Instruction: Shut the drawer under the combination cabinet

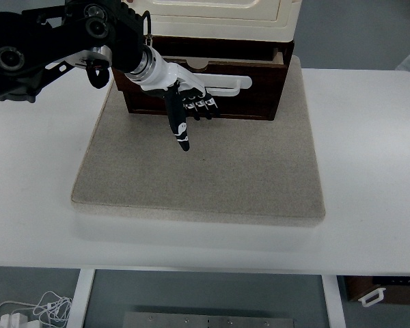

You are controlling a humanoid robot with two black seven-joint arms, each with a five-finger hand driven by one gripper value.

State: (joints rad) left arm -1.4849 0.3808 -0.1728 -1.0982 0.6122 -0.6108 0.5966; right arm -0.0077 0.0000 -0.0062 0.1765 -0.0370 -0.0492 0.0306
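The combination cabinet (222, 17) stands at the back of a grey mat (205, 164): a cream upper unit on a dark brown base. Its bottom drawer (246, 85) has a dark brown front with a white bar handle (229, 85) and sticks out slightly from the base. My left hand (184, 102) reaches in from the upper left and rests against the drawer front at its left-middle part. Its fingers (199, 104) are curled with the knuckles at the drawer front, and one finger (180, 130) points down toward the mat. It holds nothing. The right arm is out of view.
The grey mat lies on the white table (369, 171), with bare table on both sides and in front. Below the near edge, cables (34, 311) lie on the floor at the left and a brown box (383, 290) sits at the right.
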